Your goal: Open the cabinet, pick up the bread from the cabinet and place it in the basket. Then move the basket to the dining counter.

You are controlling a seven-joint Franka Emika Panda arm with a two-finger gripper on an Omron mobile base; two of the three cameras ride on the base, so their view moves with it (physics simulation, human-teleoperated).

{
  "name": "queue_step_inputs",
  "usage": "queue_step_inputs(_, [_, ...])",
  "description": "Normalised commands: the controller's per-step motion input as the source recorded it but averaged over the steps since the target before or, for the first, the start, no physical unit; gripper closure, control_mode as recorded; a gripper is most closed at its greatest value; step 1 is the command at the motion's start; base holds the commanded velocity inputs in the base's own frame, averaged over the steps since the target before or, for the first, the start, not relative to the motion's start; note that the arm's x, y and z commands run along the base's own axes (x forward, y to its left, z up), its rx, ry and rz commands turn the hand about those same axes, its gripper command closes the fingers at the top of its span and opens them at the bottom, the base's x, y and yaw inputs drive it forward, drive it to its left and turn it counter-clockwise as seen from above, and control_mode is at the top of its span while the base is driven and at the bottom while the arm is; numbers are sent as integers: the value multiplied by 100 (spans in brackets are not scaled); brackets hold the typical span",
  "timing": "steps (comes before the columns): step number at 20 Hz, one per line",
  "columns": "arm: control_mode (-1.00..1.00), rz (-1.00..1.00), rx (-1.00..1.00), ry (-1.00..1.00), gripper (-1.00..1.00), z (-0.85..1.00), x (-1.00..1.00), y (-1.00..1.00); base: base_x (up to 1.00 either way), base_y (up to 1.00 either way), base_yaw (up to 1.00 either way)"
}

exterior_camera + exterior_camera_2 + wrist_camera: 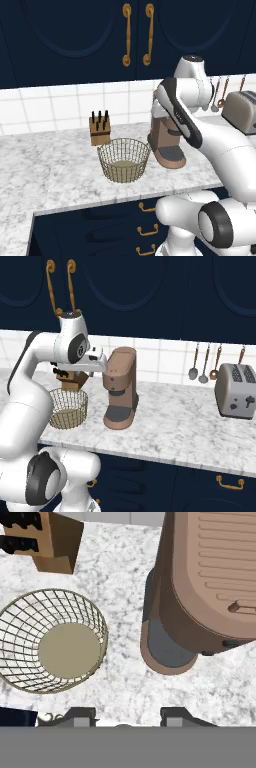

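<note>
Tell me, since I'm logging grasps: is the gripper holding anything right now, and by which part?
Nothing is held. The gripper is open above the counter, its fingers apart with only marble between them.

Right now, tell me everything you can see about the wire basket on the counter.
The basket is a round, bowl-shaped mesh of thin tan-gold wire with a solid beige disc for a bottom. It stands upright and empty on the marble worktop, near the front edge. The wooden knife block sits just behind it and the brown coffee machine to one side, with bare marble between it and each. The gripper hovers above, not touching it.
</note>
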Motion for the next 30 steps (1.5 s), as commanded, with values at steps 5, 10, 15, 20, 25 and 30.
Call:
queue_step_inputs(5, [-100,0,-4,-13,-100,20,-15,18,0,0,0])
queue_step_inputs(10, [-100,-10,2,-2,-100,90,13,49,0,0,0])
queue_step_inputs(15, [-100,-7,-2,-18,-100,100,4,48,0,0,0])
queue_step_inputs(20, [-100,-3,0,-31,-100,100,27,20,0,0,0])
queue_step_inputs(25, [-100,0,0,-28,-100,96,15,0,0,0,0])
queue_step_inputs(30, [-100,0,0,-12,-100,64,30,-29,0,0,0])
